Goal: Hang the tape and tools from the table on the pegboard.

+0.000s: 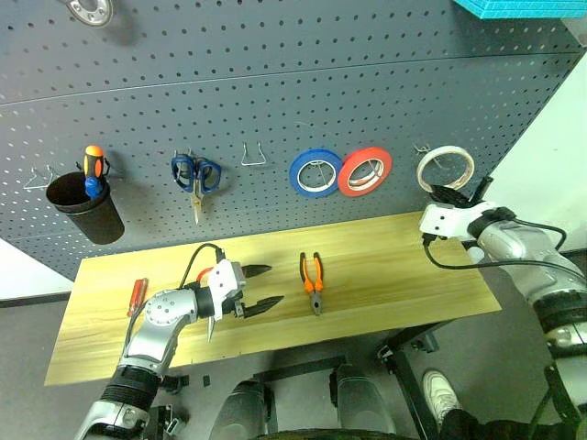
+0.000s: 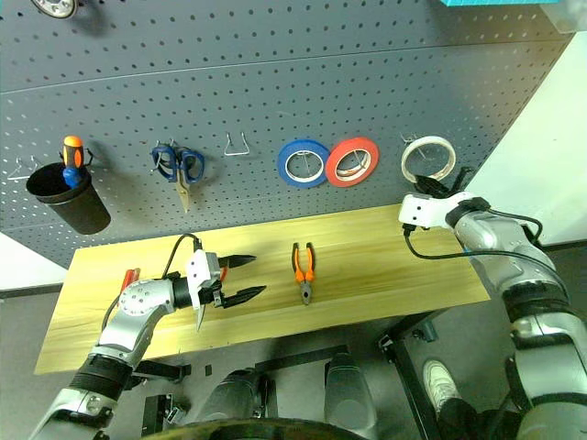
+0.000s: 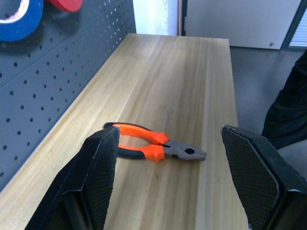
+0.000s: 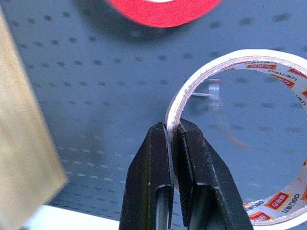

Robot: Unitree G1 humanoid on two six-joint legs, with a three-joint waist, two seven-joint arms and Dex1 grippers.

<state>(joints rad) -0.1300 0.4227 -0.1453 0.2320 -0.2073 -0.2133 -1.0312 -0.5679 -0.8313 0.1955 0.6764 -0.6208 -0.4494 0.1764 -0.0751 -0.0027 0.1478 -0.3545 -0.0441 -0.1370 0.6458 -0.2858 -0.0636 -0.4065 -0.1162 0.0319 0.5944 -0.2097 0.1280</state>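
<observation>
- Stretching left to right, the table (image 1: 385, 247) of pale planks is sitting against the pegboard (image 1: 275, 82).
- Lying mid-table, the pliers (image 1: 312, 280) are running near-to-far, nose pointing toward the near edge.
- Hovering spread wide, the left gripper (image 1: 260, 287) is facing them.
- Pinching the tape (image 1: 446, 168) by its rim, the right gripper (image 4: 173, 143) is holding it up against a far-right hook.
- Resting far left, the red-handled screwdriver (image 1: 136, 296) is lying near-to-far.

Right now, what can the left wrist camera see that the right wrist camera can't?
Left wrist view: the pliers lying on the table, between the open left gripper's fingers, plus the blue tape roll.
Right wrist view: the right gripper shut on the whitish tape, near a wire hook.
Both: the pegboard, the red tape roll, the table.
</observation>
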